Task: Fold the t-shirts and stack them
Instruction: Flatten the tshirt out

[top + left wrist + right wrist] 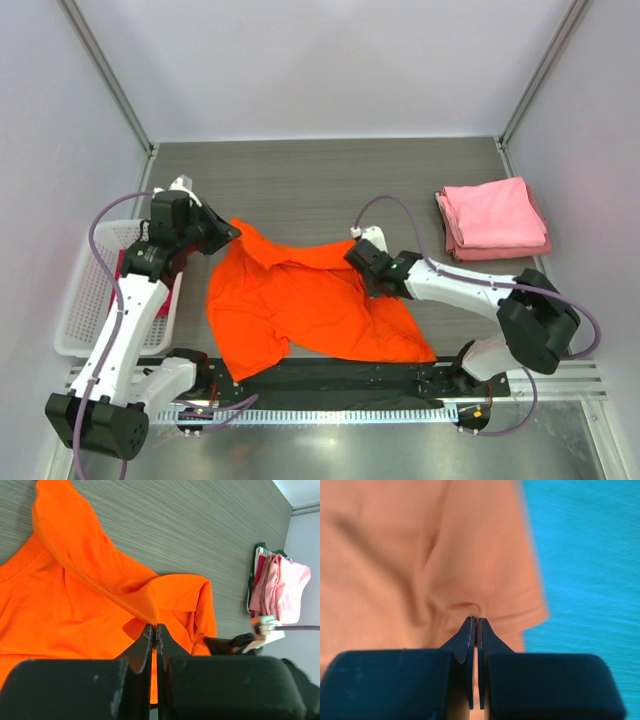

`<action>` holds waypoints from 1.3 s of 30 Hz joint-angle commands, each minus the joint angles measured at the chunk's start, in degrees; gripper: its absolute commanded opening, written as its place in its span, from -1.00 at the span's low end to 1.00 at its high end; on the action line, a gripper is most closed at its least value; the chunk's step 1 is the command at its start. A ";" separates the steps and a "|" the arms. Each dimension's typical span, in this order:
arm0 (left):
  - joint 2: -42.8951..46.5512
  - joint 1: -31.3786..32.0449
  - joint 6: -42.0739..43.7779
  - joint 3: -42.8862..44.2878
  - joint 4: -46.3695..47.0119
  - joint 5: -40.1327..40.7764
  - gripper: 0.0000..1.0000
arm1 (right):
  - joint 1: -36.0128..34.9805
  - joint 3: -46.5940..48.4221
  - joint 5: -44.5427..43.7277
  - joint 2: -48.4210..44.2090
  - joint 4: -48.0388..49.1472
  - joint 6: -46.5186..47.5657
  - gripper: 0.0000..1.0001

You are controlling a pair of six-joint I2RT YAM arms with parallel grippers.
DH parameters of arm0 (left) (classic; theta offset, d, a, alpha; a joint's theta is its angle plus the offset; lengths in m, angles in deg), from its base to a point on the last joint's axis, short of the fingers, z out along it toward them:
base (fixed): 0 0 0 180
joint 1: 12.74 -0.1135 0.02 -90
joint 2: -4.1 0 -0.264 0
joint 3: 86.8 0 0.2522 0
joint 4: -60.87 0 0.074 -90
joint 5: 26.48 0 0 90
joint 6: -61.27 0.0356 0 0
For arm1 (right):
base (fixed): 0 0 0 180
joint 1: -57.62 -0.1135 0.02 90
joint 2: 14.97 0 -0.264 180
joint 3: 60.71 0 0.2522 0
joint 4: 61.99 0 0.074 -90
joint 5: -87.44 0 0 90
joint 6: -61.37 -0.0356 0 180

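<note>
A bright orange t-shirt (pixel 300 310) lies rumpled on the table between my two arms. My left gripper (pixel 230 235) is at its upper left corner, shut on a raised fold of the orange cloth (pixel 75 605); the tips (pixel 155 626) pinch that fold's edge. My right gripper (pixel 368 283) is over the shirt's right side, shut with a pucker of the cloth (pixel 420 555) nipped at its tips (pixel 475 619), close to a sleeve hem. Folded light pink t-shirts (pixel 493 215) lie stacked at the back right, also in the left wrist view (pixel 282 587).
A white lattice basket (pixel 80 310) stands at the left edge behind my left arm, with a bit of magenta cloth (pixel 122 262) showing inside. Walls close in the table at the back and on both sides. A black rail (pixel 340 380) runs along the near edge.
</note>
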 commanded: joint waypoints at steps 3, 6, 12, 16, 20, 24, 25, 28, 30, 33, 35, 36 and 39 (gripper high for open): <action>-5.02 -0.25 -0.51 1.39 6.26 -0.57 -0.99 | 15.38 7.67 4.24 -7.91 0.07 0.29 -0.98; -11.95 -1.65 -0.78 8.14 6.97 1.45 -1.00 | 24.19 14.77 8.10 -9.24 -0.10 1.43 -0.97; -23.67 -9.47 -5.69 30.52 2.84 -13.40 -1.00 | 29.74 37.08 11.46 -7.21 -8.34 3.37 -0.97; -20.24 -9.47 -4.56 41.86 -1.35 -13.40 -1.00 | 30.18 47.05 11.46 -11.07 -12.49 5.12 -0.97; -14.19 -12.11 -4.12 47.97 -5.86 -15.42 -1.00 | 30.18 51.02 11.38 -19.33 -14.08 6.36 -0.97; -4.61 -12.29 -6.05 49.20 -6.47 -12.00 -1.00 | 30.18 53.38 11.02 -28.91 -15.30 6.97 -0.98; -1.72 -12.37 -6.40 50.69 -6.65 -10.77 -1.00 | 30.18 53.92 11.37 -32.32 -15.92 7.49 -0.98; 1.98 -12.29 -7.11 54.81 -6.47 -10.41 -1.00 | 30.18 54.71 12.61 -37.61 -16.18 7.85 -0.97; 2.70 -12.29 -7.72 59.20 -6.39 -10.67 -1.00 | 30.18 56.54 12.43 -41.22 -17.15 8.29 -0.97; 2.97 -12.29 -9.03 63.26 -6.04 -11.20 -1.00 | 30.18 59.71 11.82 -43.77 -19.34 8.29 -0.97; 2.88 -12.29 -10.09 65.72 -5.95 -9.80 -1.00 | 30.18 60.69 11.55 -44.48 -19.96 8.29 -0.98; 2.79 -12.29 -10.44 65.90 -5.69 -8.23 -1.00 | 30.18 60.69 11.29 -44.57 -20.31 8.55 -0.98; 0.96 -12.37 -12.03 65.56 -3.58 -7.16 -1.00 | 30.18 61.13 9.53 -41.34 -23.11 8.82 -0.97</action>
